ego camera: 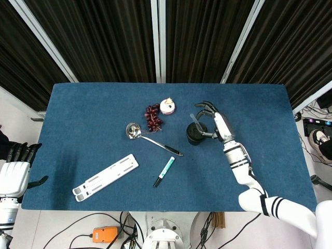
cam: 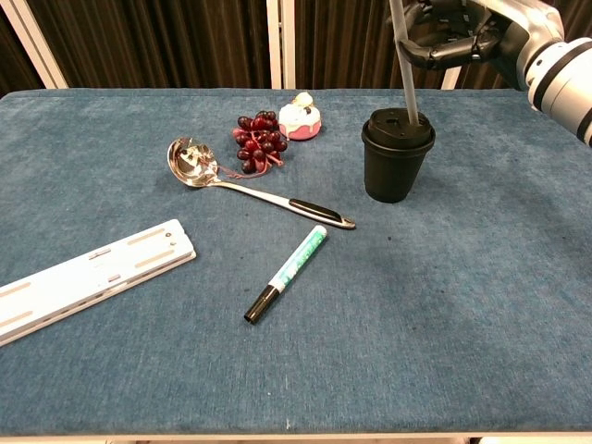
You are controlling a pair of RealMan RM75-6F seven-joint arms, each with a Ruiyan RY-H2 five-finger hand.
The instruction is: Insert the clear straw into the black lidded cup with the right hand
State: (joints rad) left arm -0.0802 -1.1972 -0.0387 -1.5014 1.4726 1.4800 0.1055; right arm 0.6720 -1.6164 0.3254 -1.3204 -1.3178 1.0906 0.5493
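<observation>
Straw (cam: pixel 405 74) pinched near-upright in our right robot hand (cam: pixel 453 32), tip at the cup (cam: pixel 397 155) lid's 3 o'clock hole, lined up to slide in.

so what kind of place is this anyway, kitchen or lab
Probably a lab or robot test setup, not a kitchen: a blue cloth-covered table before dark curtains, loose cables on the floor, and unrelated props such as a ladle and marker.
</observation>
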